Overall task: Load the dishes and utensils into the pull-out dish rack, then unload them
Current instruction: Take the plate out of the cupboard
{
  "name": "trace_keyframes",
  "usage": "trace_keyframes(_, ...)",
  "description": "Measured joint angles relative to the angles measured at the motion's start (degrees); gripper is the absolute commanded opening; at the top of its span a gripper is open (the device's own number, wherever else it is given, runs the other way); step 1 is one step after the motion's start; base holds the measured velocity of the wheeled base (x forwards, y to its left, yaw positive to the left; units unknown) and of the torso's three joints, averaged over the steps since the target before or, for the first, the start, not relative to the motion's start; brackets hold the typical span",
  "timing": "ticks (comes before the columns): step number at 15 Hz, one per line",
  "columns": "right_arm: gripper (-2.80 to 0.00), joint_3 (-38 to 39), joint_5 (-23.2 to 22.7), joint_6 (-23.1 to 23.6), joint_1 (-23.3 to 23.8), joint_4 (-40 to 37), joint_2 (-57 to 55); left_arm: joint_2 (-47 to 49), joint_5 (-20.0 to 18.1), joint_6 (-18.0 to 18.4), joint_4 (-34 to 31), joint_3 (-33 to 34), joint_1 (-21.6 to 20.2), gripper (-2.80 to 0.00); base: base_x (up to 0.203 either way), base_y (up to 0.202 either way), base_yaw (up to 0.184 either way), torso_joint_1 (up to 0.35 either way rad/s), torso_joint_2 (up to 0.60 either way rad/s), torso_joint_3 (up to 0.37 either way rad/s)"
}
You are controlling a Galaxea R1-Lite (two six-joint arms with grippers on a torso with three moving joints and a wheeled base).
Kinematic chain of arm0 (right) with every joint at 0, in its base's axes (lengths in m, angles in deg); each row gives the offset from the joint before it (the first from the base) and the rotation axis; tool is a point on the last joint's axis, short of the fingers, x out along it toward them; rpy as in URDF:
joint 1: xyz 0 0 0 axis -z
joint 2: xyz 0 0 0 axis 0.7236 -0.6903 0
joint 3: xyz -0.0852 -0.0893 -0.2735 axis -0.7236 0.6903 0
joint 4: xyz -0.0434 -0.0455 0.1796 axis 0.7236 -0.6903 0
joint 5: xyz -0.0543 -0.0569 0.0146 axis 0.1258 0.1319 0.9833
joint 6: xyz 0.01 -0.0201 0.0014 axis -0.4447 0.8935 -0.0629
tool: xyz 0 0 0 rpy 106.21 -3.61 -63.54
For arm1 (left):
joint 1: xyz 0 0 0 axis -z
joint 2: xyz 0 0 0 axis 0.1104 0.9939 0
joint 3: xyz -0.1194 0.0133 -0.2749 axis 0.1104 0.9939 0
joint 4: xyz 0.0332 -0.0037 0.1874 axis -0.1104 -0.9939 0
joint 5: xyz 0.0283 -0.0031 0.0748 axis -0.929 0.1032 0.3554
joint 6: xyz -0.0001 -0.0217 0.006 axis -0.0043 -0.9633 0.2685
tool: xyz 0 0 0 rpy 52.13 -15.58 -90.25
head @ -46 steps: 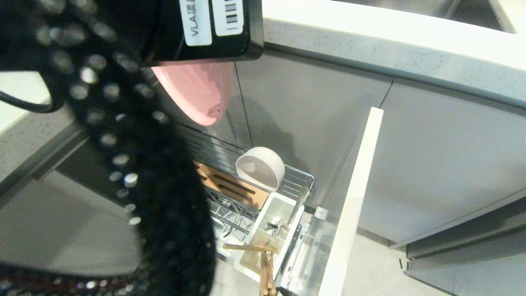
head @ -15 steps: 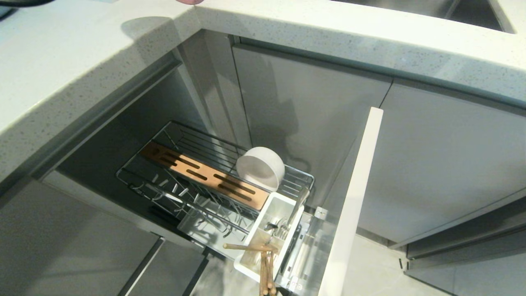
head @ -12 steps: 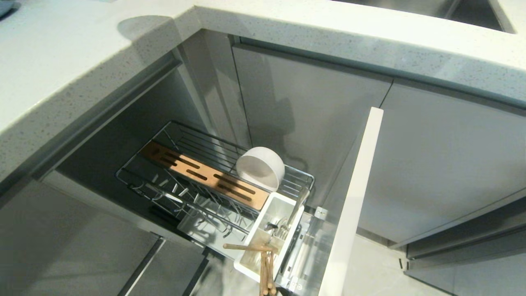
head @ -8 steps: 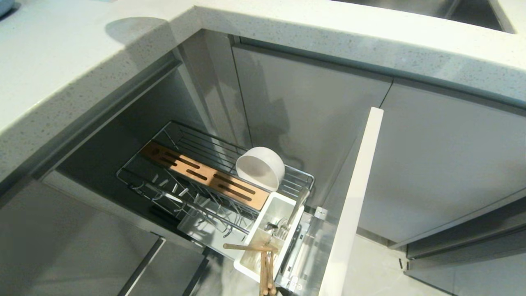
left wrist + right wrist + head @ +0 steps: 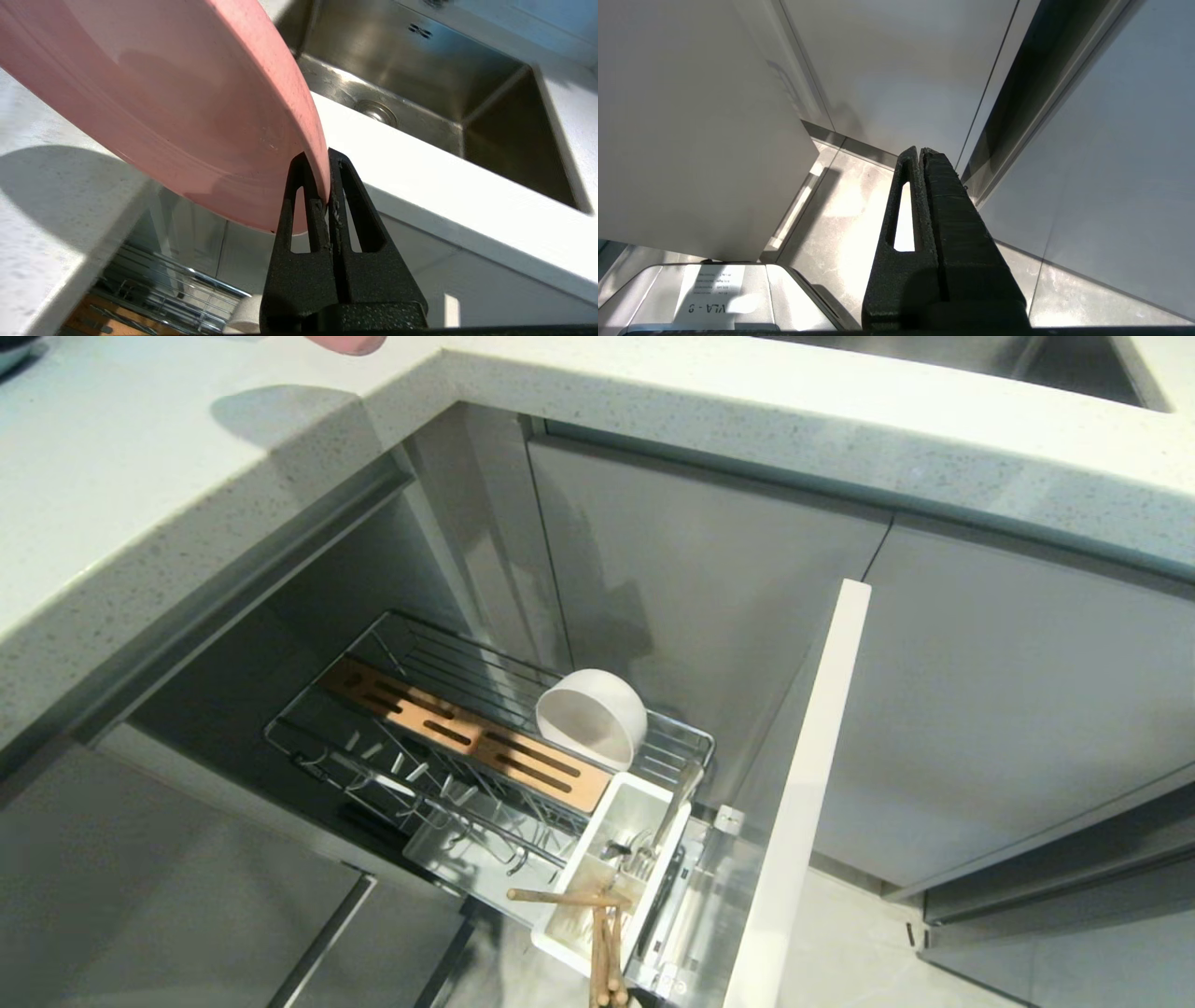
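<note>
My left gripper (image 5: 323, 156) is shut on the rim of the pink plate (image 5: 177, 98), holding it tilted above the pale countertop near the corner. Only a sliver of that plate (image 5: 347, 343) shows at the top edge of the head view. Below, the pull-out dish rack (image 5: 425, 663) stands drawn out. The cream-white bowl (image 5: 592, 717) lies on its side in it, by the slotted wooden strip (image 5: 467, 735). The metal spoon (image 5: 674, 805) and the chopsticks (image 5: 602, 943) sit in the white tub (image 5: 597, 845). My right gripper (image 5: 920, 151) hangs shut and empty near the floor.
The pale cabinet front (image 5: 803, 803) of the rack juts out to the right of the basket. A steel sink (image 5: 420, 79) is sunk into the countertop (image 5: 444, 186) beyond the plate. Grey cabinet doors (image 5: 709, 644) close in behind the rack.
Three seconds ago my left arm and the pink plate filled the head view's upper left over the rack. They have since risen out of it; the plate's shadow has slid left across the counter.
</note>
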Motion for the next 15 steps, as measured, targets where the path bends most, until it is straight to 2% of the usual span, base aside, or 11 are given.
trace_keyframes(4,-2.8,0.0,0.0,0.0,0.0,0.0,0.0,-0.66,-0.5,-0.24,0.01,-1.27,-8.77,-2.8,0.0,0.0,0.0,0.0,0.0,0.0)
trace_keyframes(8,-2.8,0.0,0.0,0.0,0.0,0.0,0.0,-3.47,-2.58,-0.46,-0.57,-1.87,-17.39,-2.8,0.0,0.0,0.0,0.0,0.0,0.0)
trace_keyframes(12,-2.8,0.0,0.0,0.01,0.0,0.0,0.0,-7.35,-5.06,-0.78,-4.91,-1.46,-25.66,-2.8,0.0,0.0,0.0,0.0,0.0,0.0)
trace_keyframes(15,-2.8,0.0,0.0,0.0,0.0,0.0,0.0,-10.13,-7.59,-1.12,-8.59,-0.61,-30.27,-2.8,0.0,0.0,0.0,0.0,0.0,0.0)
